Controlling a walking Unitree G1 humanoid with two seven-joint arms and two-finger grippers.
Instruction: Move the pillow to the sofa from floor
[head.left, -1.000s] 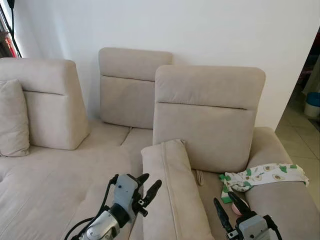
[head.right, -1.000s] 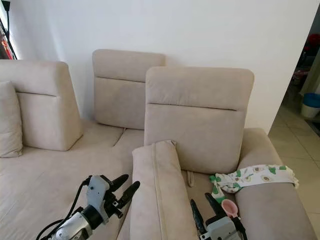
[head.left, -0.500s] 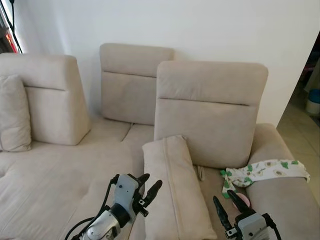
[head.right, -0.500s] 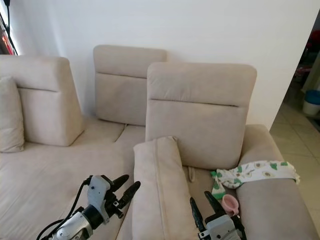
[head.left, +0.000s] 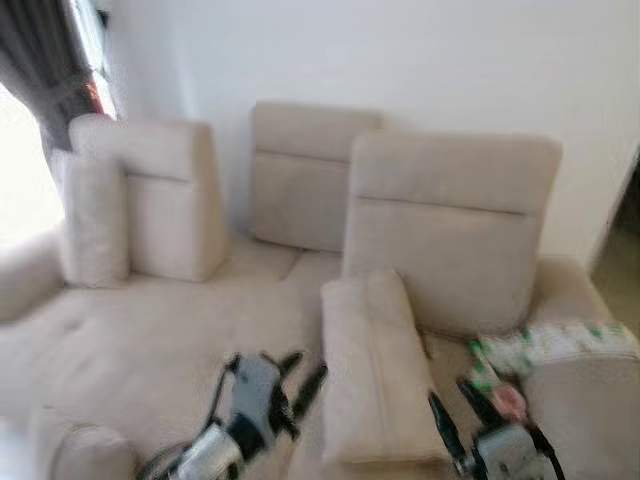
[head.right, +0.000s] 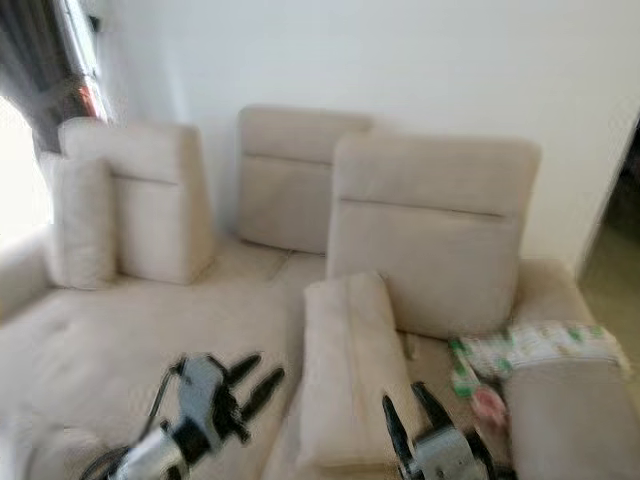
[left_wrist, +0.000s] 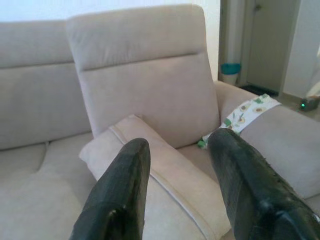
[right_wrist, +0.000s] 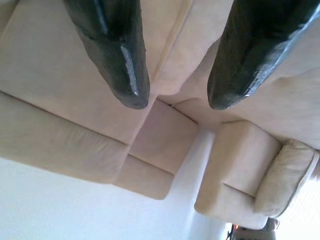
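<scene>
A long beige pillow (head.left: 370, 370) lies on the seat of the beige sofa (head.left: 150, 340), its far end against the upright back cushion (head.left: 450, 230). My left gripper (head.left: 305, 366) hangs just left of the pillow, open and empty. In the left wrist view the pillow (left_wrist: 150, 160) shows beyond the open fingers (left_wrist: 125, 190). On the pillow's right side my right gripper (head.left: 449, 395) is low in the view, also open with nothing in it. The right wrist view looks past its spread fingers (right_wrist: 120, 60) at sofa cushions.
A white cloth with green avocado print (head.left: 555, 345) drapes over the sofa's right arm, with a small pink thing (head.left: 510, 400) below it. A second beige pillow (head.left: 92, 220) leans at the far left, near a dark curtain (head.left: 40, 60) and a bright window. A doorway opens at right.
The whole picture has shifted and blurred, so the camera has moved; more of the sofa's left end and the window now show. Both grippers keep the same open pose beside the pillow.
</scene>
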